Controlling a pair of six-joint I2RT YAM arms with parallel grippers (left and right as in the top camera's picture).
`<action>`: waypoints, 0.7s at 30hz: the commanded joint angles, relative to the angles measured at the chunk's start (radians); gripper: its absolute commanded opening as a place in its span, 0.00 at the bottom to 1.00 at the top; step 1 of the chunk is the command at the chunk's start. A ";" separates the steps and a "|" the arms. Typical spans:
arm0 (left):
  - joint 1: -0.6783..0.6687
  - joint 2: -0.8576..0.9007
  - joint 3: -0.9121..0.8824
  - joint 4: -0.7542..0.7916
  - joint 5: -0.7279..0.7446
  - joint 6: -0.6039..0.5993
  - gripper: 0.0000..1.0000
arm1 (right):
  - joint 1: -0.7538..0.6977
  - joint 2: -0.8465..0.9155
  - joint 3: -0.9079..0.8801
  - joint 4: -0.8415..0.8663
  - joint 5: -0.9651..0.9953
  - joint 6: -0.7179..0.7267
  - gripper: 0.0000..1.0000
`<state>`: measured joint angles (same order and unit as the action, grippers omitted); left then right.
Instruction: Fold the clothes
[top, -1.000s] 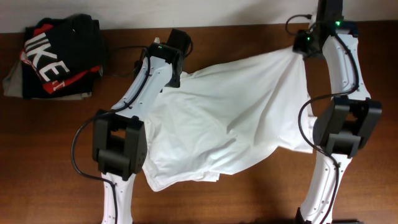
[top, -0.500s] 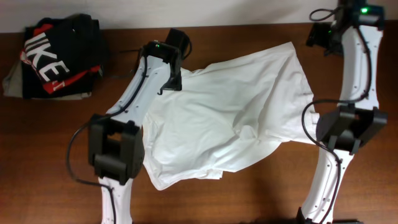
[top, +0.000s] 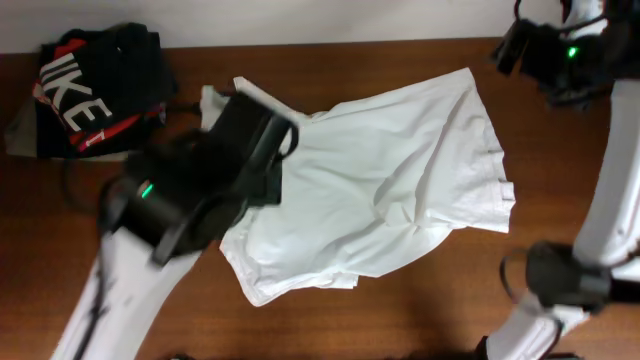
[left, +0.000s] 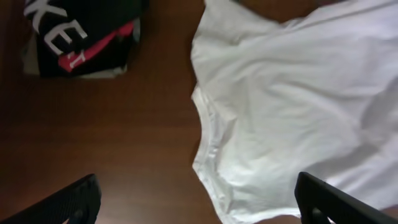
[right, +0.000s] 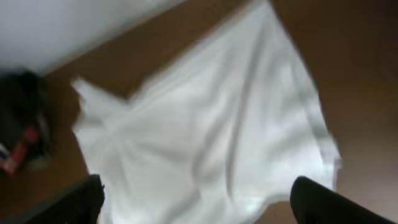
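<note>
The clothes are one white T-shirt (top: 380, 190) lying loosely spread and wrinkled on the brown table (top: 420, 310), with one corner toward the back right. My left arm (top: 200, 185) is raised high over the shirt's left side and looks blurred. In the left wrist view the left gripper (left: 202, 208) is open, well above the shirt's edge (left: 292, 106), holding nothing. My right arm (top: 555, 50) is lifted at the back right, off the shirt. The right gripper (right: 199, 205) is open too, high over the shirt (right: 205, 137).
A folded pile sits at the back left: a black shirt with white letters and red (top: 85, 90) on a grey-olive garment (top: 20, 135). It also shows in the left wrist view (left: 74, 34). A pale wall (top: 300, 20) runs along the table's far edge.
The right gripper opened and let go of the shirt's back-right corner, which dropped flat. Both arms then lifted away; the left one swung up toward the camera.
</note>
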<state>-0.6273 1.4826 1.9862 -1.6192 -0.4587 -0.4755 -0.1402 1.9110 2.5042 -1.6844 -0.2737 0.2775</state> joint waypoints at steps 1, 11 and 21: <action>-0.087 -0.028 -0.010 -0.027 0.121 -0.023 0.99 | 0.093 -0.140 -0.330 0.006 0.232 0.109 0.99; -0.289 -0.027 -0.772 0.258 0.431 -0.119 0.93 | 0.055 -0.164 -0.980 0.440 0.262 0.175 0.99; -0.284 0.100 -1.023 0.558 0.327 -0.115 0.70 | -0.037 -0.164 -0.981 0.458 0.252 0.112 0.99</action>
<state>-0.9649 1.5288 0.9771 -1.0687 -0.0315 -0.5877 -0.1772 1.7588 1.5330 -1.2251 -0.0196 0.3958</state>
